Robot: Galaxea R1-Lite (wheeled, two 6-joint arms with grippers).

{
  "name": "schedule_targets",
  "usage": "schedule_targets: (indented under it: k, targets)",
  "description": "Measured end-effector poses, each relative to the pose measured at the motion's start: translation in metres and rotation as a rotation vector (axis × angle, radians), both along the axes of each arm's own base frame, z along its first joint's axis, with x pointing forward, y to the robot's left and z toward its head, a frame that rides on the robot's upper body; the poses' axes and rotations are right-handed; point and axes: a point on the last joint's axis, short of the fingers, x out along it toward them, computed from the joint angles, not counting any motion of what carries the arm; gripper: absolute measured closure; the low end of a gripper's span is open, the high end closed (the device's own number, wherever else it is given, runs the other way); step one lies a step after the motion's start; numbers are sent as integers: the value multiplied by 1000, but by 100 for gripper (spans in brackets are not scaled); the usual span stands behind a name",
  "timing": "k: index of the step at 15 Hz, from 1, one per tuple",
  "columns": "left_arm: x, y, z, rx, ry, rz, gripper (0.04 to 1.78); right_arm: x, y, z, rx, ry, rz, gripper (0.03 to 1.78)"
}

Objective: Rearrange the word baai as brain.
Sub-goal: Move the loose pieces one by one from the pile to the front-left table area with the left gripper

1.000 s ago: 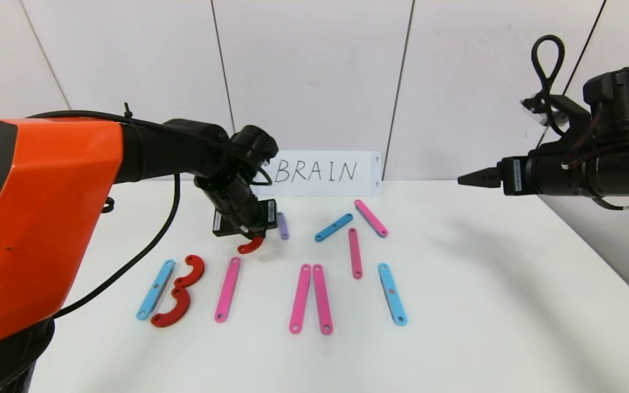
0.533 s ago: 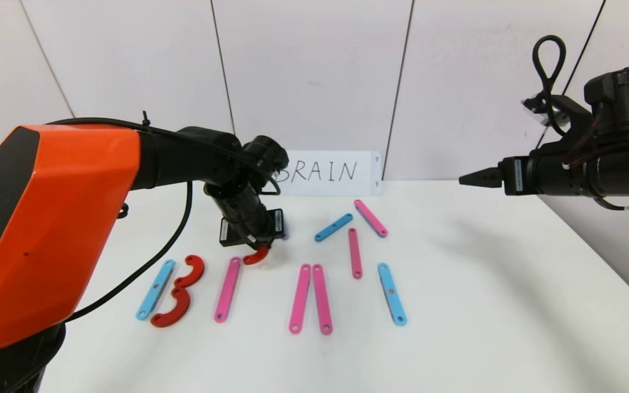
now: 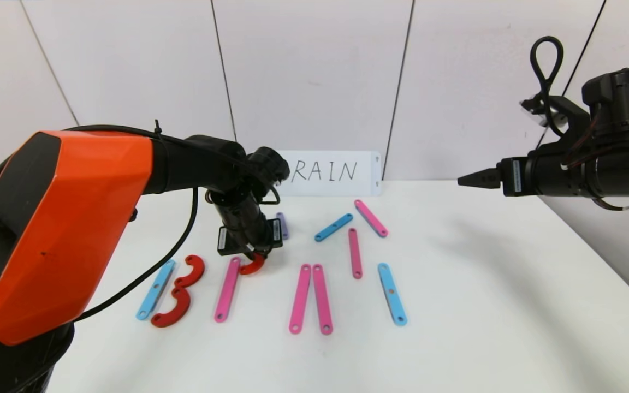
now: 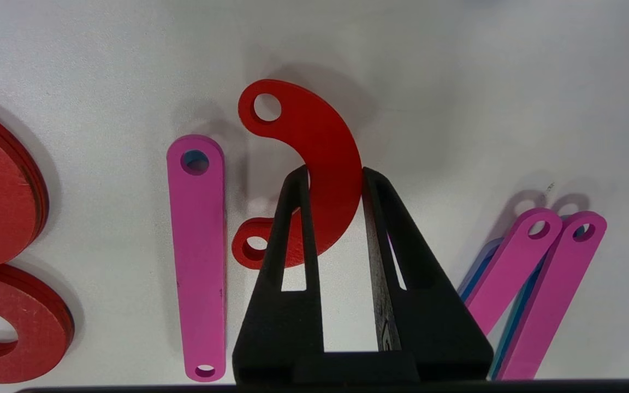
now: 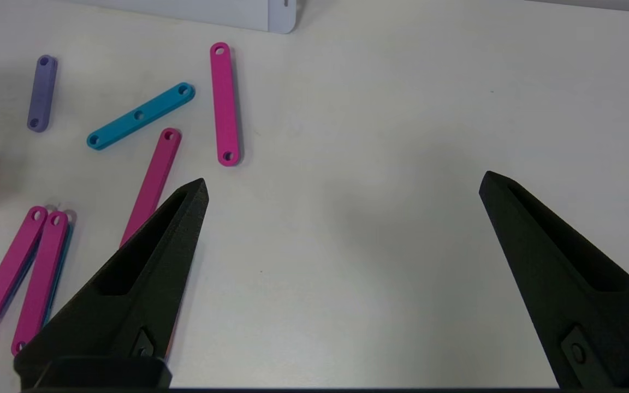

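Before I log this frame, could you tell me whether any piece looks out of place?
Yes: three strips, a purple strip, a light-blue strip and a pink strip, lie scattered at odd angles behind the letter row. Otherwise, the left claw is shut on a red curve beside a pink upright.

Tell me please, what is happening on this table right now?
The robot is building the word BRAIN from flat plastic pieces. Its left pincer is shut on a red C-shaped curve, holding it low beside the top of an upright pink strip, apparently to make the R. The B already lies to the left. The right pincer hangs open, away above the table.
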Motion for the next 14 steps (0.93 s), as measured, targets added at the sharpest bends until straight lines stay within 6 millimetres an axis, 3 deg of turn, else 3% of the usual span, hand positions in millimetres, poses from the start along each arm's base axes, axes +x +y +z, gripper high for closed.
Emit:
schedule_targets:
  k: [10, 14]
  targets:
    - [-2, -4, -4, 5, 12, -9, 151, 0, 1, -1, 0, 2, 2, 7]
    - [-1, -5, -5, 7, 10, -16, 118, 0, 0, -1, 1, 3, 1, 7]
